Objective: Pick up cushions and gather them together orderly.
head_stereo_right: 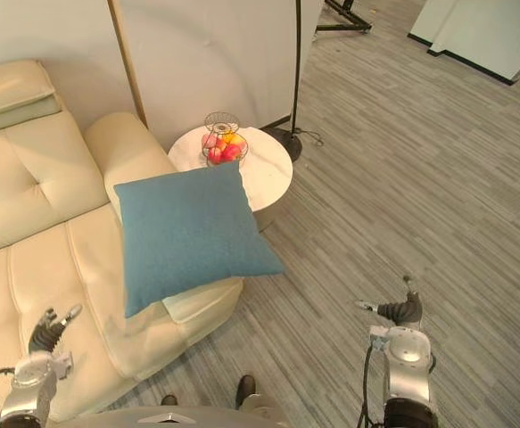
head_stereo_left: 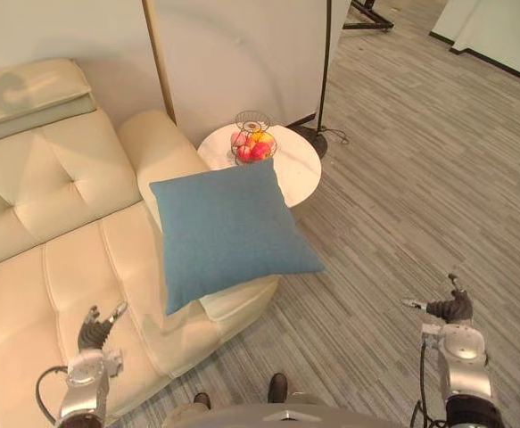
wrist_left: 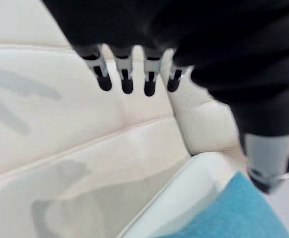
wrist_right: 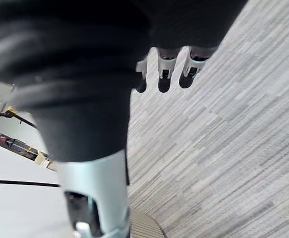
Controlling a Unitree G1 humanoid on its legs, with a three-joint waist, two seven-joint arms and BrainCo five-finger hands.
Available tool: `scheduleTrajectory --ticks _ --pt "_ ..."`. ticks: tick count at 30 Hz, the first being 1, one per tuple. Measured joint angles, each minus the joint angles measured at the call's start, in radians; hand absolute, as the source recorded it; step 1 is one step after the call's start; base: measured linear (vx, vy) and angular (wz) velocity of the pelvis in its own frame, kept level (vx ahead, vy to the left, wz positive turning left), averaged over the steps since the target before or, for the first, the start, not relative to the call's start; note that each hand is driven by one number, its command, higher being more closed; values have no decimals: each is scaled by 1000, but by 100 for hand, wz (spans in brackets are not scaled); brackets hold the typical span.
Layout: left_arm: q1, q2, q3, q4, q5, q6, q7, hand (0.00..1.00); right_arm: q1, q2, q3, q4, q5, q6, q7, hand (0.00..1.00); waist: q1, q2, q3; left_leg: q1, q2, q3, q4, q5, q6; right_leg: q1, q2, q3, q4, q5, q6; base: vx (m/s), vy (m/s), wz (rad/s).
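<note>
A blue square cushion (head_stereo_left: 228, 227) lies tilted on the right end of the cream sofa (head_stereo_left: 54, 267), partly over the cream armrest (head_stereo_left: 237, 300), whose front end sticks out beneath it. A padded cream headrest tops the sofa back at the far left. My left hand (head_stereo_left: 94, 332) hovers open over the sofa seat, left of the blue cushion and apart from it. Its fingers (wrist_left: 127, 74) hold nothing, and a corner of the blue cushion (wrist_left: 233, 213) shows beyond them. My right hand (head_stereo_left: 451, 312) is open over the carpet, well right of the sofa, with its fingers (wrist_right: 164, 69) empty.
A round white side table (head_stereo_left: 300, 169) stands just behind the blue cushion and carries a wire basket of fruit (head_stereo_left: 253, 143). A floor lamp pole (head_stereo_left: 326, 71) rises behind the table, and a wooden post (head_stereo_left: 157, 53) stands against the wall. Striped grey carpet (head_stereo_left: 402, 205) spreads to the right.
</note>
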Motion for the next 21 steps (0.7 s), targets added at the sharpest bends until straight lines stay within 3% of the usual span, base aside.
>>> scheduleTrajectory --ticks 6,21 --pt "-76 0 -66 -15 -43 -10 9 0 -127 -26 103 0 10 -5 -2 0 0 12 18 -50 -1 -17 -5 23 -3 -41 -1 -17 -4 15 -10 -51 -16 8" --pt "-471 -22 -227 -38 -131 -43 118 0 -714 -38 346 89 70 -2 -119 0 36 35 213 -275 -10 -18 65 80 -5 -273 -26 -3 97 50 -39 -86 -5 2"
